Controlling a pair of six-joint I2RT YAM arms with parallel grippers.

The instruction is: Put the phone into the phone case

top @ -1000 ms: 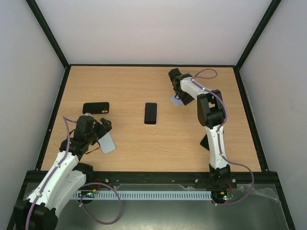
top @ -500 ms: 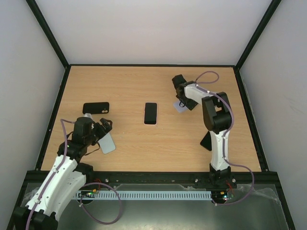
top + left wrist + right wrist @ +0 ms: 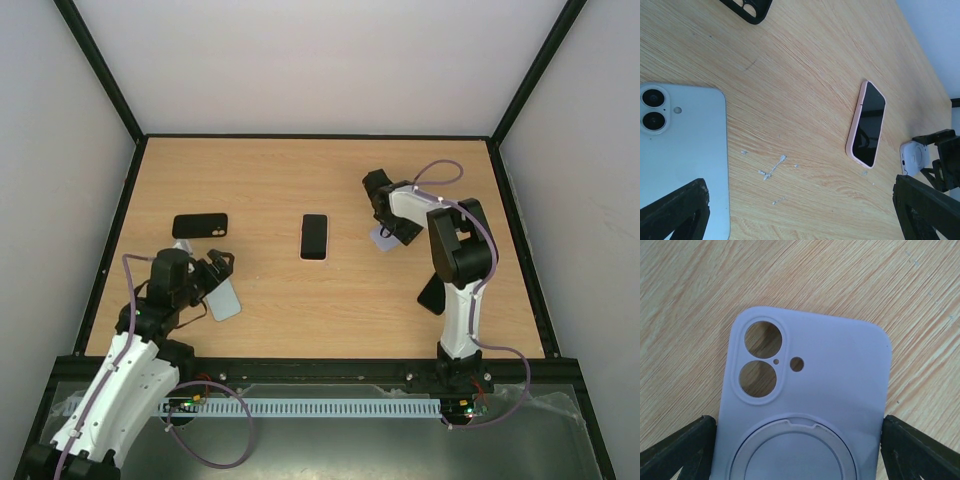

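A light-blue phone lies back up on the table near the left, its two camera lenses plain in the left wrist view. My left gripper stands open well above its near end, with the phone's edge under one finger and nothing held. The lilac phone case, with camera cutouts and a ring, sits back up between my right gripper's fingers, touching both. From above, that right gripper holds the case low over the table at right of centre.
A phone in a pink case lies screen up mid-table. An empty black case lies left of it. A dark object sits by the right arm. Black frame rails edge the wooden table.
My right gripper has drawn the lilac case toward the near right, away from the back of the table. The left arm has pulled back slightly; the light-blue phone has stayed put.
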